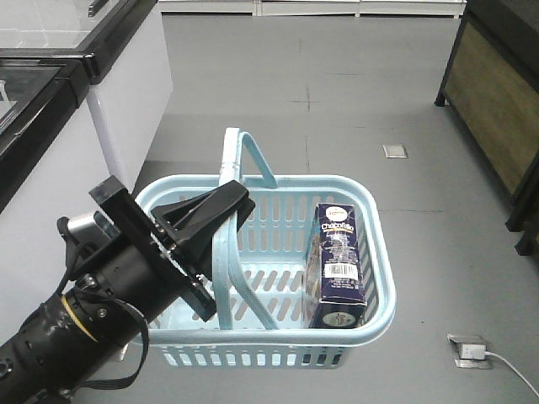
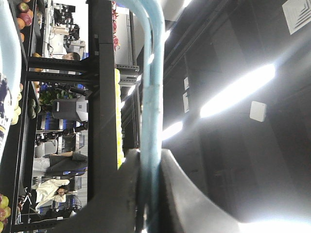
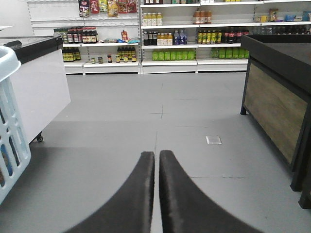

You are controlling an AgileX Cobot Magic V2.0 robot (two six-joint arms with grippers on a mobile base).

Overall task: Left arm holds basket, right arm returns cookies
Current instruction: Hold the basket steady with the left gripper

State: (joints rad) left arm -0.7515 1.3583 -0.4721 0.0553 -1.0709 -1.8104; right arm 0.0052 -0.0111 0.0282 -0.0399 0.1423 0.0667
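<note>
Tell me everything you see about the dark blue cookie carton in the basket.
The cookie carton is a tall dark navy box, cardboard by its look, with a white oval logo near the top, a white barcode patch at mid-height and a cookie picture below. It looks closed. It stands nearly upright, slightly tilted, on the floor of the light blue basket at its right end, near the wall. No gripper touches it.

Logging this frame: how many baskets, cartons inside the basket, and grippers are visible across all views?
basket: 1
cookies carton, standing inside it: 1
grippers: 2, the left gripper and the right gripper
Total: 4
</note>
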